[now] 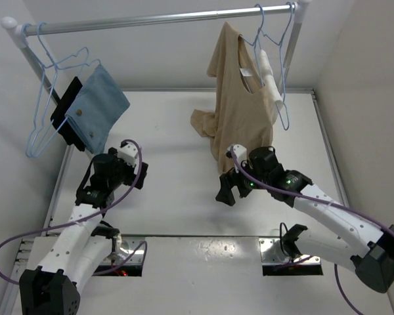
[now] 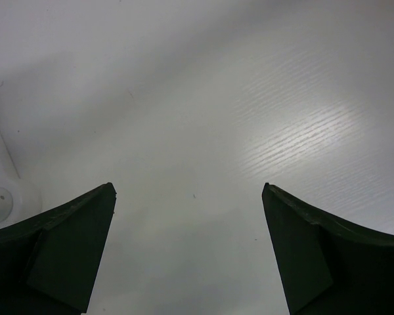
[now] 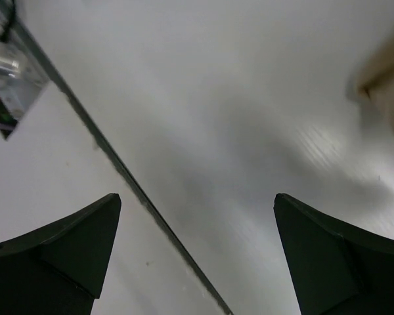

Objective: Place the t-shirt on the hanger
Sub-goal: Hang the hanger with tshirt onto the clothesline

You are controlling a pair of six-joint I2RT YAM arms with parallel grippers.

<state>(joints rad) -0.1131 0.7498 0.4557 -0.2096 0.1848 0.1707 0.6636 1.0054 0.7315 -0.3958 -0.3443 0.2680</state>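
Note:
The tan t-shirt [image 1: 235, 98] hangs at the right of the rail. Its neck is over a thin light-blue hanger [image 1: 251, 47], and its lower part and one sleeve sag onto the table. A blurred corner of the shirt shows at the upper right of the right wrist view [image 3: 389, 72]. My right gripper [image 1: 231, 189] is open and empty, low over the table just in front of the shirt's hem [image 3: 197, 200]. My left gripper [image 1: 111, 178] is open and empty over bare table at the left [image 2: 189, 190].
A second blue hanger with a white rolled towel [image 1: 269, 75] hangs right of the shirt. Blue hangers [image 1: 43, 125] with a blue denim cloth [image 1: 102, 105] and a black item hang at the rail's left end. The rail's post foot [image 2: 1, 203] is near my left gripper.

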